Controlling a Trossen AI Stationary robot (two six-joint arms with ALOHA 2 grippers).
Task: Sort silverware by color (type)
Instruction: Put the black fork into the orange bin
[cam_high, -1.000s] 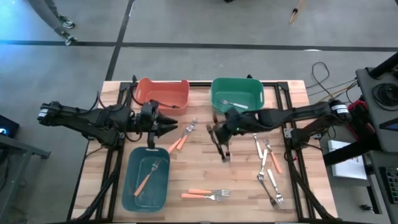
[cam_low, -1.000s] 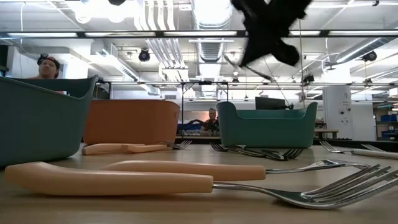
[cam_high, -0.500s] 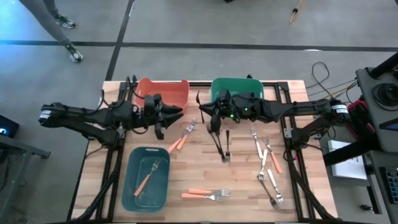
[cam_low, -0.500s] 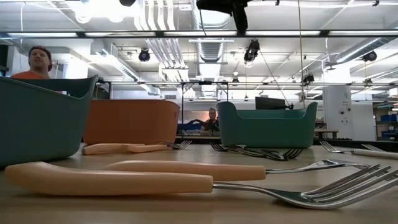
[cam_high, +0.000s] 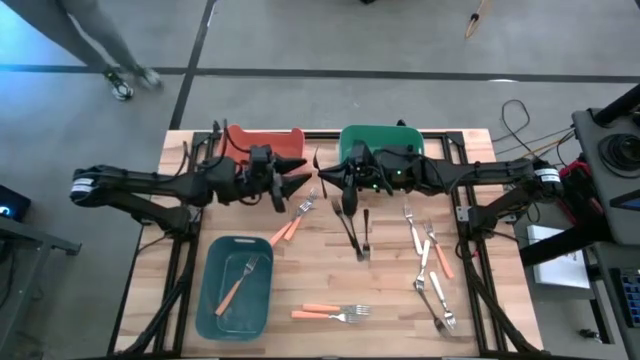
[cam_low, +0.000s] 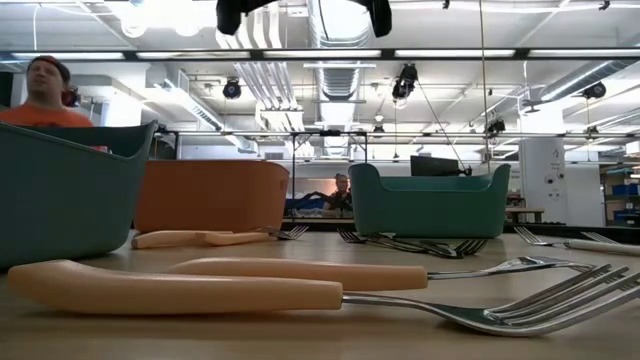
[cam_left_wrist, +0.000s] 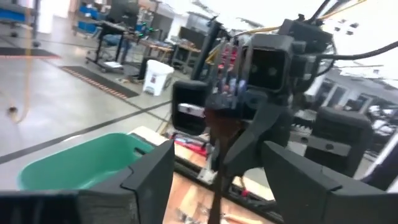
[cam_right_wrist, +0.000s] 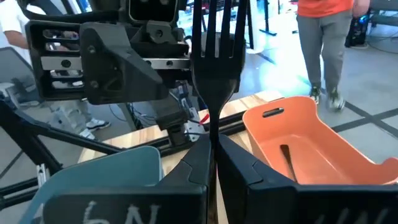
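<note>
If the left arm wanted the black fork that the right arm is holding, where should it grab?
Probably the broad neck below the tines: the right gripper is shut on the black fork by its handle, leaving that end free. The open left gripper faces it, so approach straight on.

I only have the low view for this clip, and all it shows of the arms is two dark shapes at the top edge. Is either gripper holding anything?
Observer: Yes. The right gripper is shut on a black fork, its tines pointing up.
Operator: Where is the left one?
Observer: In the high view the left gripper faces it almost tip to tip, above the table in front of the orange bin and the green bin.
Operator: Open or shut?
Observer: Open. The left wrist view shows its fingers spread wide toward the right arm.
</note>
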